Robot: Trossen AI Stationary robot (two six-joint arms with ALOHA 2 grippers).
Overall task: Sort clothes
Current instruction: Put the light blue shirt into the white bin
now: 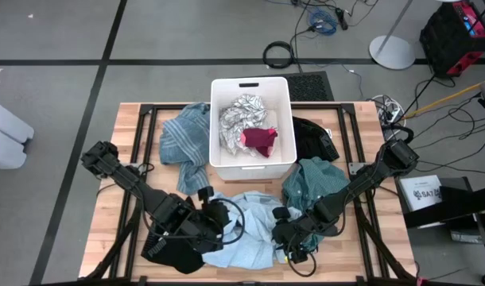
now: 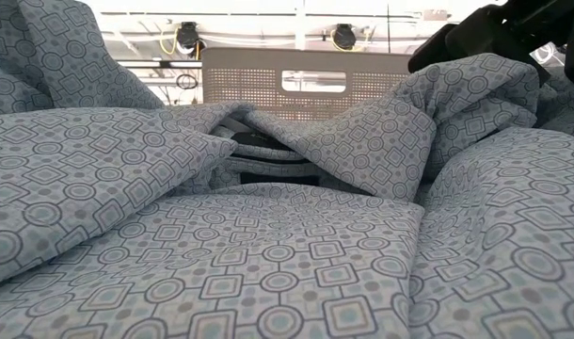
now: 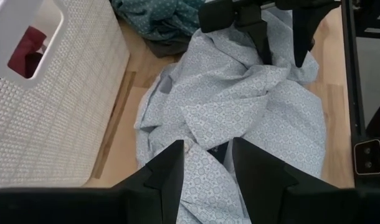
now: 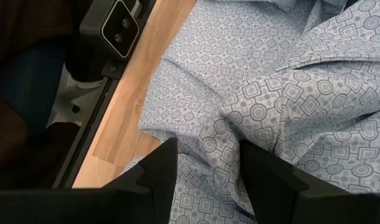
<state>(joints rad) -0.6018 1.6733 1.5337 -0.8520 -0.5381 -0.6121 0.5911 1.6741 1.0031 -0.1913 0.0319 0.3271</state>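
Observation:
A light blue patterned shirt [image 1: 254,208] lies crumpled on the table's near middle and fills the low view [image 2: 268,245]. My left gripper [image 1: 219,216] is at its left side and my right gripper [image 1: 286,234] at its right side, each part open. The white bin [image 1: 213,119] at the far middle holds a white-grey patterned piece [image 1: 241,115] and a magenta piece [image 1: 260,141]. A blue striped garment [image 1: 187,139] lies left of the bin, a black one [image 1: 312,137] right of it, and a teal one [image 1: 316,179] nearer. My left gripper is empty above the shirt [image 3: 205,158], slanting down from the table's left. The shirt lies slack on the table. My right gripper is part open at a bunched fold of the shirt [image 4: 210,146], slanting down from the table's right. The cloth gathers in ridges toward the fingers and lies on the table beyond them.
A black garment [image 1: 175,253] lies under my left arm at the near left. The bin's perforated wall [image 3: 53,106] stands just beyond the shirt. Bare wood [image 4: 124,118] and the table's black frame [image 4: 109,37] show beside the shirt's near right side.

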